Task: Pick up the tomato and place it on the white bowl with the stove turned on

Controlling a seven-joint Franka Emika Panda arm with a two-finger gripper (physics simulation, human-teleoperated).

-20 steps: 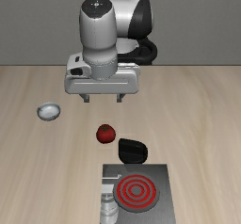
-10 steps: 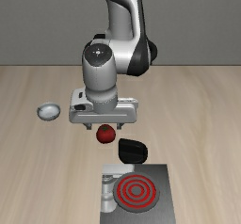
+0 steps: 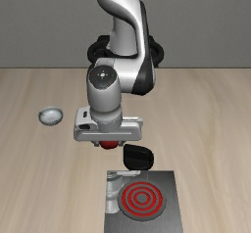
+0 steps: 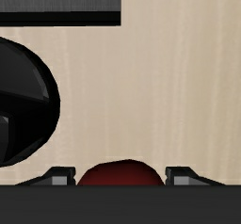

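Observation:
The red tomato [image 4: 118, 172] lies on the wooden table between my fingertips, one finger [image 4: 62, 177] on each side with a small gap to it. My gripper [image 3: 109, 140] is open and down low over the tomato [image 3: 111, 141], so just a sliver of red shows beneath the hand in the exterior view. The small white bowl [image 3: 49, 115] sits apart on the table at the exterior view's left. The stove [image 3: 143, 199] lies in front of the tomato, its burner glowing red.
A black rounded pan-like object [image 3: 137, 158] rests between the tomato and the stove, close to my hand, and looms beside the gripper as a dark mass [image 4: 21, 101]. The stove's dark edge [image 4: 61, 2] lies just beyond it.
My hand has moved forward and down from above the table until its fingers stand on either side of the tomato. The tomato, the bowl and the black object have stayed put.

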